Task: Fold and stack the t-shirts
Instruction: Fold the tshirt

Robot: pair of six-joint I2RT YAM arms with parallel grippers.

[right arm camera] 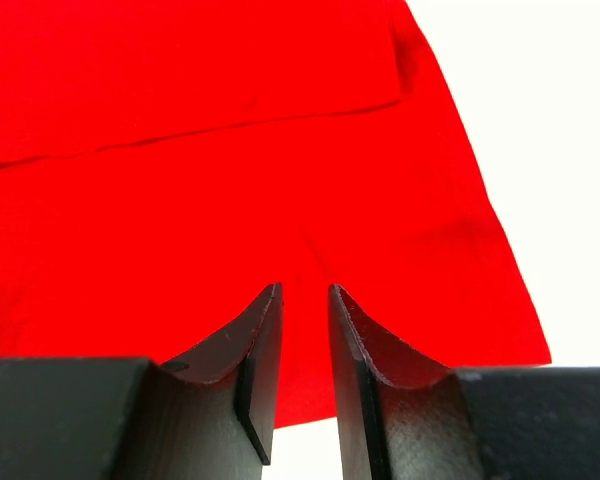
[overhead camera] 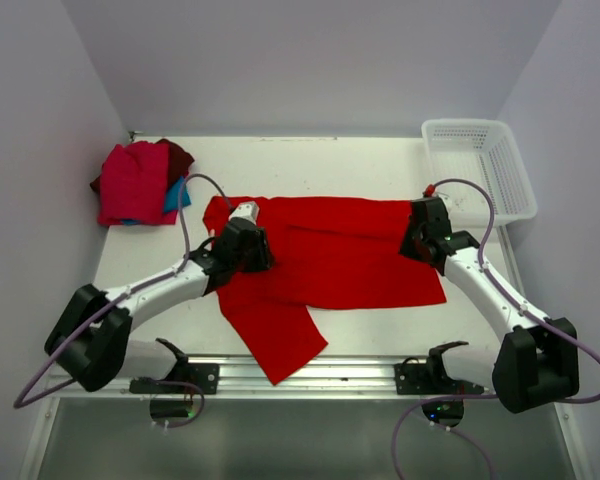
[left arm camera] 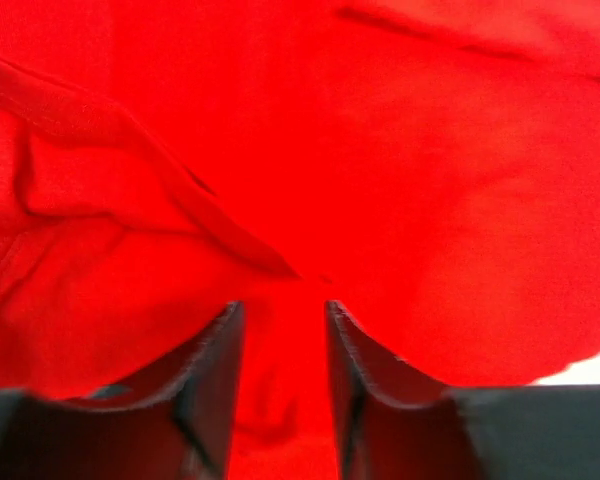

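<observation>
Broadly, the white table (overhead camera: 380, 160) fills the top view, and the large bright red t-shirt (overhead camera: 340, 250) lies spread across its middle, its long way running left to right. One part of the cloth trails toward the near edge, just left of centre, and ends close to the rail where the arms are bolted.

The left arm (overhead camera: 150, 295) reaches in over the shirt's left end. The right arm (overhead camera: 490, 295) reaches in over its right end.

At the far right corner sits the white mesh basket (overhead camera: 466, 125), apart from the shirt. At the far left corner is a pile of folded t-shirts, well clear of the spread one: a red one (overhead camera: 132, 185) on top, a dark maroon one (overhead camera: 178, 158) behind it, and a teal-blue one (overhead camera: 177, 197) peeking out at its right edge.

The left gripper (left arm camera: 283, 310) hangs close over rumpled red cloth, its jaws a little apart with nothing pinched. The right gripper (right arm camera: 303, 290) is also slightly spread, over flat cloth at the shirt's edge, with bare table showing beside it.
</observation>
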